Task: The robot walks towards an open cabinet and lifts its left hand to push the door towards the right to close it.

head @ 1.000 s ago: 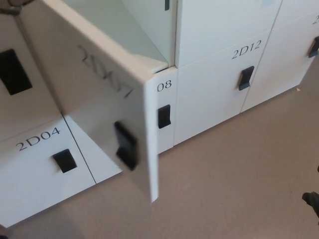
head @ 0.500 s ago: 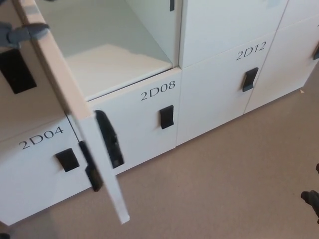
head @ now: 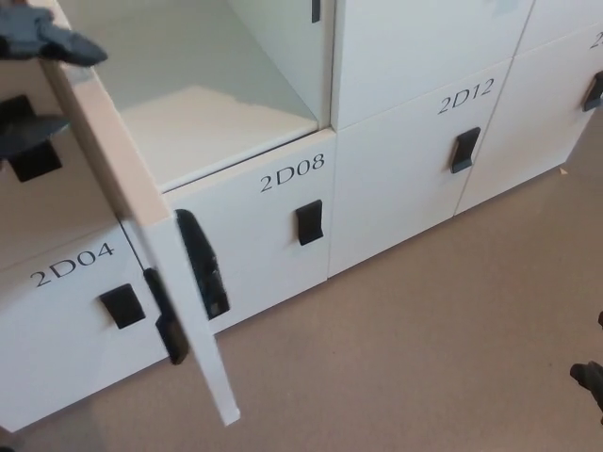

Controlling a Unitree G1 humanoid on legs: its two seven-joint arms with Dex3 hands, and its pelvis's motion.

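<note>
White cabinet door [head: 141, 221] stands edge-on, wide open, left of empty compartment [head: 207, 113]. Left robot hand [head: 42, 38] at door's top edge, fingers spread, holding nothing. Step: contact before push. Next: sweep door rightward. Right robot hand [head: 589, 377]: state unclear

head view, steeply down, close to cabinet [head: 396, 179]

door [head: 113, 169]: smooth matt white laminate | handles [head: 309, 222]: black plastic | floor [head: 424, 358]: matt beige carpet
</note>
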